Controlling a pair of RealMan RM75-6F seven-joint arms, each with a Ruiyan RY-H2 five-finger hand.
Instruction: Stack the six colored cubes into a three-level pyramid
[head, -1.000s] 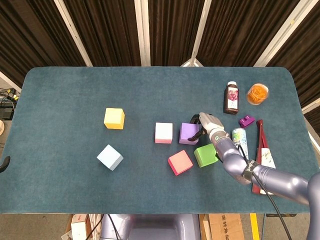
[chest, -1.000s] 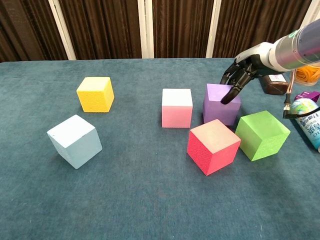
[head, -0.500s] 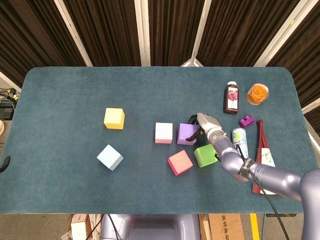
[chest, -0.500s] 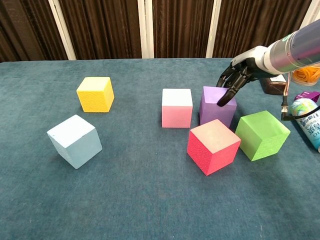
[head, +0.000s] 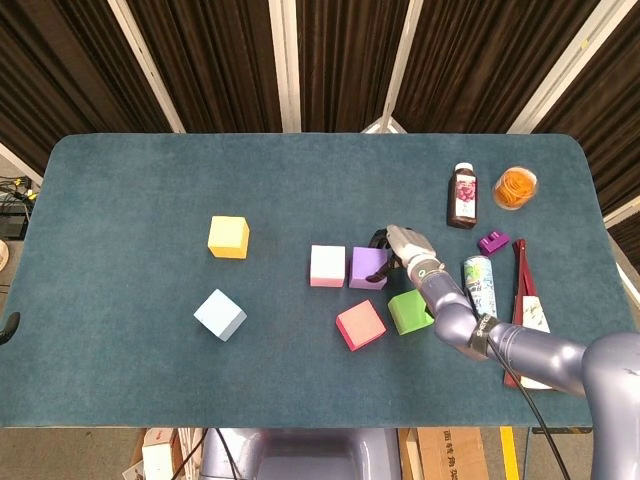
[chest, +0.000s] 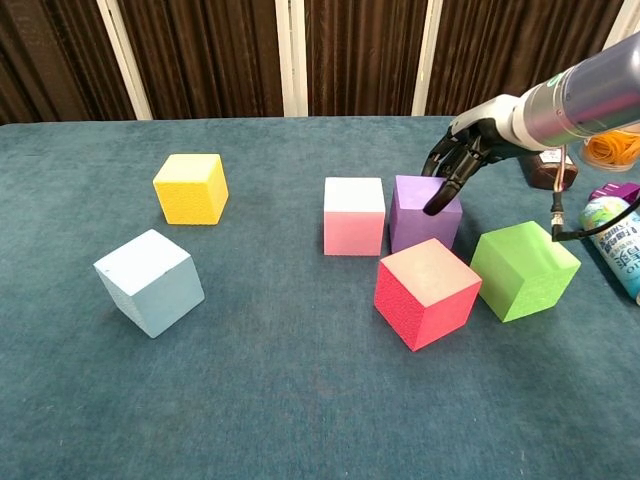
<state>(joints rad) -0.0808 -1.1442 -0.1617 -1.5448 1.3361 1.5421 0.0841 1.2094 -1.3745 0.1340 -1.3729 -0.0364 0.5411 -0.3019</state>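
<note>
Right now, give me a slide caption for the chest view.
Right hand rests on the purple cube beside the pink cube; no cubes stacked yet.

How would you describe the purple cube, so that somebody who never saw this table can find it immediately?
On the teal table, look right of centre, where four cubes cluster. The purple cube is in the far row, just right of the pale pink cube and behind the red cube. Only this cube has the right hand touching it.
</note>
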